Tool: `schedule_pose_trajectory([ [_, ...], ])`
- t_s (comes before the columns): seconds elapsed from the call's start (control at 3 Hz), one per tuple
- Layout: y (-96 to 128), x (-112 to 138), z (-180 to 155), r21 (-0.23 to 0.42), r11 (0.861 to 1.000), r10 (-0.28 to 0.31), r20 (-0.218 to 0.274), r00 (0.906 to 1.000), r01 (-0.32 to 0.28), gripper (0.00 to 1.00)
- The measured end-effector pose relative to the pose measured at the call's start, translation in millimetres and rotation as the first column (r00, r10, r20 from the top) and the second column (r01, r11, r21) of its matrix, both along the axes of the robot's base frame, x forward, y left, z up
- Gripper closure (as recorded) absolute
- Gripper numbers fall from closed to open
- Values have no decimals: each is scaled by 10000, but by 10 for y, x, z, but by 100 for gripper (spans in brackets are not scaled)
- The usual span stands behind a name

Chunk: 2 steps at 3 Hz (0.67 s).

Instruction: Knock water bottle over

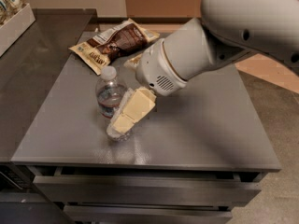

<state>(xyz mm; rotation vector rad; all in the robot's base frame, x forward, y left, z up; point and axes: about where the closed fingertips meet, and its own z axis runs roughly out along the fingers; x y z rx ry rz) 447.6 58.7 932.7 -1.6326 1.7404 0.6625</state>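
The water bottle [109, 93], clear ribbed plastic with a white cap and a blue, white and red label band, stands upright on the grey table [201, 129], left of centre. My gripper [122, 121] reaches in from the upper right and points down-left. Its cream fingers [133, 107] reach across in front of the bottle and cover its lower part. The large white arm fills the upper right of the view.
A brown and cream snack bag [112, 43] lies at the back of the table behind the bottle. A white tray [14, 20] stands on the dark counter at the far left. Drawers run along the table's front edge. Floor lies to the right.
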Motion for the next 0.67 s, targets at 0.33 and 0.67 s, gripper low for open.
schedule_pose_trajectory([
  [0.33,120,15,-31,329,9994,92,-132,9999,-87,18],
  [0.67,136,41,-24,601,9982,41,-244,9997,-26,41],
])
